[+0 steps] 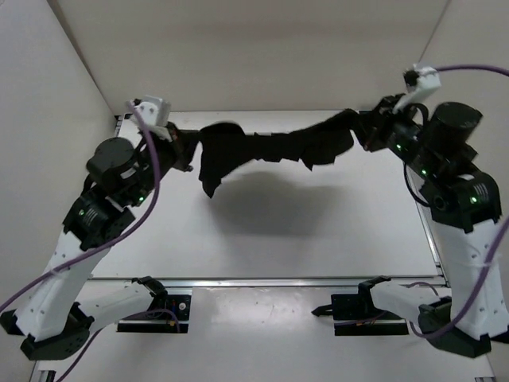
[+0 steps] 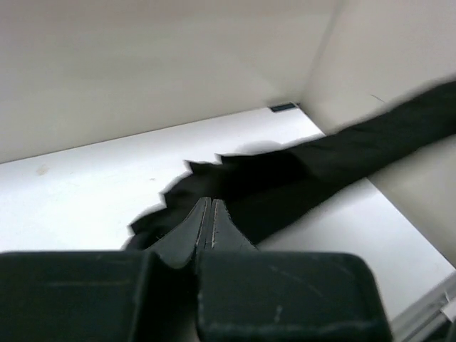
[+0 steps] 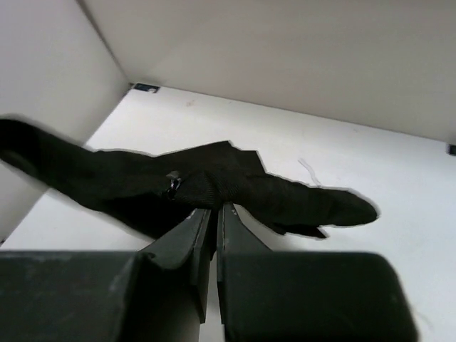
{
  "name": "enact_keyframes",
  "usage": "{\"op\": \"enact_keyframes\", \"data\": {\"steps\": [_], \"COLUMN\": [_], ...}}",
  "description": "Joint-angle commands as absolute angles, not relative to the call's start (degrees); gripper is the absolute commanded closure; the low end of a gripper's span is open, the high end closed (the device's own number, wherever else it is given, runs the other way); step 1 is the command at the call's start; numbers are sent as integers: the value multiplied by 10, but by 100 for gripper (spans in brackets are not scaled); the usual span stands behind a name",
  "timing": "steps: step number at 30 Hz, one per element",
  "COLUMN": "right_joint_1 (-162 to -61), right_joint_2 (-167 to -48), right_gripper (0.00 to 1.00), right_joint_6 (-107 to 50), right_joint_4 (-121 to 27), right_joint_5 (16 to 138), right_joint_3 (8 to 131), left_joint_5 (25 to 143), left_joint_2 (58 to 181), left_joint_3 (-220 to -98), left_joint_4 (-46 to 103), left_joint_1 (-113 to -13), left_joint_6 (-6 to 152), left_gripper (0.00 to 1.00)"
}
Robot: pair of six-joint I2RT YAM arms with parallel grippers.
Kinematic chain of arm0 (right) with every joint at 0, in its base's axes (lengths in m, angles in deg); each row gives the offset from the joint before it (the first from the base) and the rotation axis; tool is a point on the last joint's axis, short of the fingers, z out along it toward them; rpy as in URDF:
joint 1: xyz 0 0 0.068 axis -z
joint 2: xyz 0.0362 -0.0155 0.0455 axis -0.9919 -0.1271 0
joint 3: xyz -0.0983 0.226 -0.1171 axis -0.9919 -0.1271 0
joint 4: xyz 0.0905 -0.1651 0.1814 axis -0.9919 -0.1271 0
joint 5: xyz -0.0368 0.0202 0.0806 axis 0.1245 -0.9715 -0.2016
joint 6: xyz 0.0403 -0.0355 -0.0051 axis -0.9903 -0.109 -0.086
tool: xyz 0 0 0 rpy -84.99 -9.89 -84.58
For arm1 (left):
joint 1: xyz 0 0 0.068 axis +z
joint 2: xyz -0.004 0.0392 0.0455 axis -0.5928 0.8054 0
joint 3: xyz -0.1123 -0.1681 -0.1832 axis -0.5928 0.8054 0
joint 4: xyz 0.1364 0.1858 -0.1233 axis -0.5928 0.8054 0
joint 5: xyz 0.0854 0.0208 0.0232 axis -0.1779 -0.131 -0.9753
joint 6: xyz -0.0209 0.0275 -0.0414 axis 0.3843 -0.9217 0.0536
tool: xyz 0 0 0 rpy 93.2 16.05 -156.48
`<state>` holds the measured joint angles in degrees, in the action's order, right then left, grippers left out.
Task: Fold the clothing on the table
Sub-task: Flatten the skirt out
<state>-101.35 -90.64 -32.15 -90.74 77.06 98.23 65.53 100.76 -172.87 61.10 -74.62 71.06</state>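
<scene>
At ten o'clock, pinched tight in the left tool (image 1: 184,151): one end of the clothing (image 1: 270,150). Strung through the air toward two o'clock, sagging at mid-span, seemingly clear of the tabletop (image 1: 318,239), only a shadow (image 1: 270,207) beneath. At two o'clock, clamped just as tight in the right tool (image 1: 367,131): the other end. No fold made yet, by the look of it; left to do: laying flat, folding over, letting go
</scene>
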Motion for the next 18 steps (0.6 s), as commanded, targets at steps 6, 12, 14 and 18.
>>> {"op": "enact_keyframes", "data": {"steps": [6, 12, 14, 18], "right_joint_1": [-915, -913, -911, -902], "right_joint_2": [-972, -1115, -1153, -1208], "right_gripper": [100, 100, 100, 100], "right_joint_6": [-320, -308, -307, -294], "right_joint_4": [-893, -840, -814, -792], "right_joint_5": [751, 747, 741, 748], "right_joint_3": [988, 903, 858, 831], "left_joint_5": [618, 766, 823, 925], "left_joint_2": [1018, 1113, 1163, 1261], "left_joint_3": [-1728, -1574, -1529, -1506], "left_joint_4": [640, 492, 427, 366], "left_joint_1": [-682, -579, -604, -713], "left_joint_6": [730, 768, 746, 695], "left_gripper": [100, 100, 99, 56]}}
